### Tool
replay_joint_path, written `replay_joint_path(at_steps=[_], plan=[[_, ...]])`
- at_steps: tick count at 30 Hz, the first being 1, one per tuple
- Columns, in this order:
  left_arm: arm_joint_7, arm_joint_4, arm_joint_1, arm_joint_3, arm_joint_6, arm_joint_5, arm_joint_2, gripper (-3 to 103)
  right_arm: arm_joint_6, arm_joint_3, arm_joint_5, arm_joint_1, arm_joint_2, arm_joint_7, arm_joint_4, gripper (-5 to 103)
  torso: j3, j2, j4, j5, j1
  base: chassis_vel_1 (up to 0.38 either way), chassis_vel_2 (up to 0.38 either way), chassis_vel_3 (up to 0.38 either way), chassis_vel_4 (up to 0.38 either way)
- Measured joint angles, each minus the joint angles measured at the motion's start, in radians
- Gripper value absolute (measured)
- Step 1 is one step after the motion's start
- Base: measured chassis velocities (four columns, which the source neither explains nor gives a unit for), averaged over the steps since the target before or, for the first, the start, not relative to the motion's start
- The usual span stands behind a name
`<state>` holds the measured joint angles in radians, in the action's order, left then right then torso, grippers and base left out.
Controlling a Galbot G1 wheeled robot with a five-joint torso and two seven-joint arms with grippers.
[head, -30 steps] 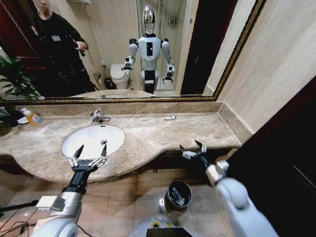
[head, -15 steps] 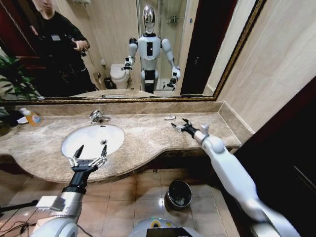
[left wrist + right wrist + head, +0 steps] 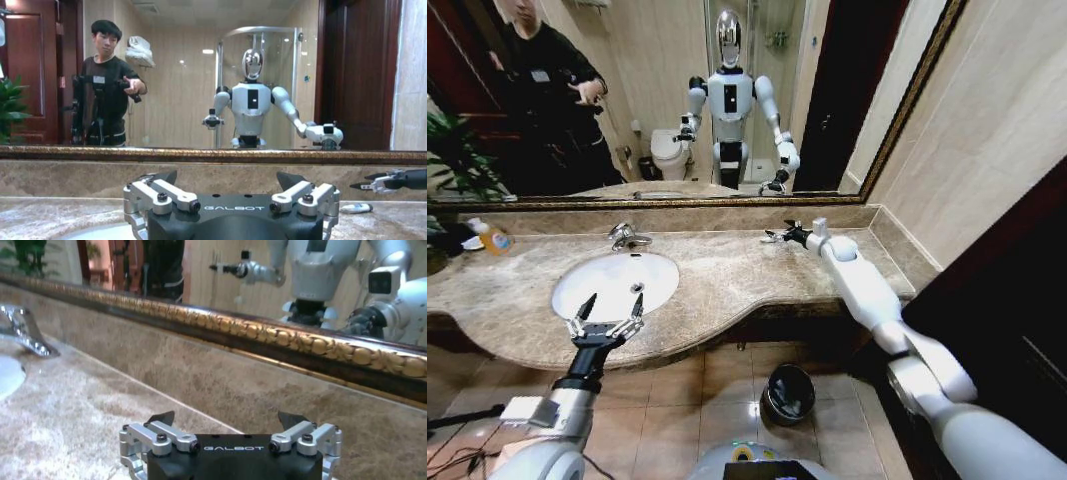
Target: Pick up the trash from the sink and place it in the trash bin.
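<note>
I've got the right gripper [image 3: 779,237] stretched out over the beige-brown marble countertop [image 3: 727,275] by the back wall, jaws spread wide, nothing held. A small white sachet w/ blue mark [image 3: 771,238] lies on the counter right at the fingertips; can't tell if touching. In the left wrist view it [image 3: 355,208] sits just below the jaws. Left gripper [image 3: 605,322] hovers at the front rim of the white oval sink [image 3: 615,282], fingers wide apart, empty. Small round black trash bin [image 3: 788,393] stands on the floor below the counter.
</note>
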<state>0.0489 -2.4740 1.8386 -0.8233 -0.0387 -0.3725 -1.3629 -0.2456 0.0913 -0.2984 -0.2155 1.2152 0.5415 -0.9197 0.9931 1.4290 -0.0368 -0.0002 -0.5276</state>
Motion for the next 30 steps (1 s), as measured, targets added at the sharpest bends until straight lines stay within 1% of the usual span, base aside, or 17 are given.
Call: replay_joint_path(at_steps=[3,6,7,8,10,11,12,14,15,17,18,19,21,23,30], plan=[[0.0,0.0,0.0,0.0,0.0,0.0,0.0,100,-0.009,-0.02,0.023,0.008,0.006,-0.013,0.01,100,0.0,0.0,0.0001,0.0002,0.0,0.0,0.0,0.0,0.0],[0.0,0.0,0.0,0.0,0.0,0.0,0.0,100,-0.047,-0.042,0.03,0.013,0.028,-0.058,0.014,100,0.0,0.0,0.0002,0.0001,0.0,0.0,0.0,0.0,0.0],[0.0,0.0,0.0,0.0,0.0,0.0,0.0,100,-0.047,-0.042,0.03,0.013,0.028,-0.058,0.014,100,0.0,0.0,0.0002,0.0001,0.0,0.0,0.0,0.0,0.0],[0.0,0.0,0.0,0.0,0.0,0.0,0.0,100,-0.053,-0.045,0.029,0.013,0.038,-0.076,0.018,100,0.0,0.0,0.0,0.0002,0.0,0.0,0.0,0.0,0.0],[0.0,0.0,0.0,0.0,0.0,0.0,0.0,100,-0.057,-0.053,0.011,0.013,0.062,-0.136,0.024,100,0.0,0.0,0.0001,0.0001,0.0,0.0,0.0,0.0,0.0],[0.0,0.0,0.0,0.0,0.0,0.0,0.0,100,-0.058,-0.06,-0.018,0.009,0.079,-0.19,0.025,100,0.0,0.0,0.0,0.0,0.0,0.0,0.0,0.0,0.0],[0.0,0.0,0.0,0.0,0.0,0.0,0.0,100,-0.058,-0.06,-0.018,0.009,0.079,-0.19,0.025,100,0.0,0.0,0.0,0.0,0.0,0.0,0.0,0.0,0.0],[0.0,0.0,0.0,0.0,0.0,0.0,0.0,100,-0.058,-0.072,-0.08,-0.003,0.111,-0.293,0.021,100,0.0,0.0,0.0,0.0002,0.0,0.0,0.0,0.0,0.0],[0.0,0.0,0.0,0.0,0.0,0.0,0.0,100,-0.058,-0.072,-0.08,-0.003,0.111,-0.293,0.021,100,0.0,0.0,0.0,0.0002,0.0,0.0,0.0,0.0,0.0],[0.0,0.0,0.0,0.0,0.0,0.0,0.0,100,-0.07,-0.08,-0.143,-0.014,0.145,-0.385,0.014,100,0.0,0.0,0.0,0.0,0.0,0.0,0.0,0.0,0.0],[0.0,0.0,0.0,0.0,0.0,0.0,0.0,100,-0.089,-0.08,-0.169,-0.019,0.16,-0.416,0.012,100,0.0,0.0,-0.0001,0.0,0.0,0.0,0.0,0.0,0.0],[0.0,0.0,0.0,0.0,0.0,0.0,0.0,100,-0.089,-0.08,-0.169,-0.019,0.16,-0.416,0.012,100,0.0,0.0,-0.0001,0.0,0.0,0.0,0.0,0.0,0.0],[0.0,0.0,0.0,0.0,0.0,0.0,0.0,100,-0.111,-0.078,-0.197,-0.028,0.182,-0.457,0.011,100,0.0,0.0,-0.0001,0.0,0.0,0.0,0.0,0.0,0.0],[0.0,0.0,0.0,0.0,0.0,0.0,0.0,100,-0.123,-0.075,-0.2,-0.033,0.189,-0.468,0.011,100,0.0,0.0,-0.0001,0.0,0.0,0.0,0.0,0.0,0.0],[0.0,0.0,0.0,0.0,0.0,0.0,0.0,100,-0.146,-0.063,-0.201,-0.033,0.184,-0.481,0.011,100,0.0,0.0,0.0,0.0,0.0,0.0,0.0,0.0,0.0]])
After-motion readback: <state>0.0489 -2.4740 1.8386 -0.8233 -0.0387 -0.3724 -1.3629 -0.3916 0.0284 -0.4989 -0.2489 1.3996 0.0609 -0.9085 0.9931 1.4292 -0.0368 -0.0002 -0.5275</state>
